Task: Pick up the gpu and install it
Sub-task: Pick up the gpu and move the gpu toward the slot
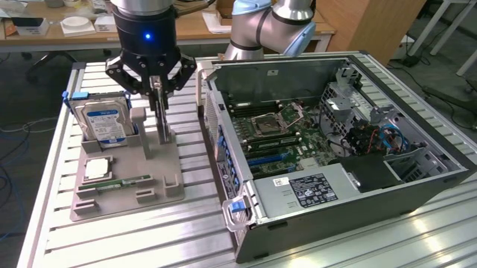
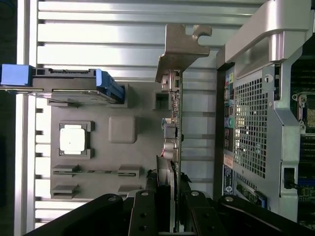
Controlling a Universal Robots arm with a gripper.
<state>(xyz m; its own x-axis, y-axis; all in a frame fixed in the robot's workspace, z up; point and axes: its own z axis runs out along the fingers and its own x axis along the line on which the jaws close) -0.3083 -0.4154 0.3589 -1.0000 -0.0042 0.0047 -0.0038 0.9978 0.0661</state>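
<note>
Slatted metal bench (image 1: 111,240), open PC case (image 1: 335,223) on it, and the gripper (image 1: 156,92) is clamped on the gpu (image 1: 161,118) standing upright in its grey holder tray (image 1: 160,167) beside the case, so pick-up stage I'd say, needing a straight-up pull.

The gpu (image 1: 162,124) is standing on edge as a thin, dark card, running straight up and down, with its upper part sitting clamped between the fingers of the pincer (image 1: 158,103). Its lower end is reaching down to the upright slot of the grey holder (image 1: 167,173); whether it is resting in that slot is not showing clearly. In the wrist view it is appearing edge-on, its greyish, notched metal bracket (image 2: 183,46) jutting out at the far end.
</note>
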